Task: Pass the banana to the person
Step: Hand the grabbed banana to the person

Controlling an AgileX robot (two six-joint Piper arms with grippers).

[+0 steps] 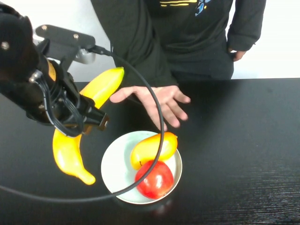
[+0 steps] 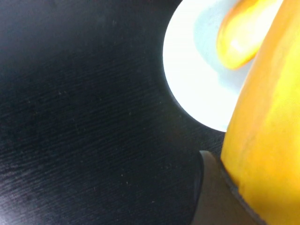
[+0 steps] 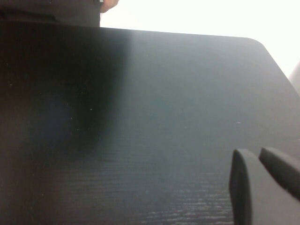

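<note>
Left tool [image 1: 91, 117] pinching banana [image 1: 75, 150] beside plate [image 1: 112, 164] rim; right tool [image 3: 262, 183] pressed together.

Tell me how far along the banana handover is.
Done: the long curved yellow banana is lifted, clamped in the left claw. In hand: it hangs beside the person's open hand. Left: placing it on that palm and releasing. The right claw is shut over bare black table.

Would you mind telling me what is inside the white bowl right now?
The bowl holds a mango and a red apple. The apple and a cable hide part of the mango. The left gripper holds the banana outside it.
</note>
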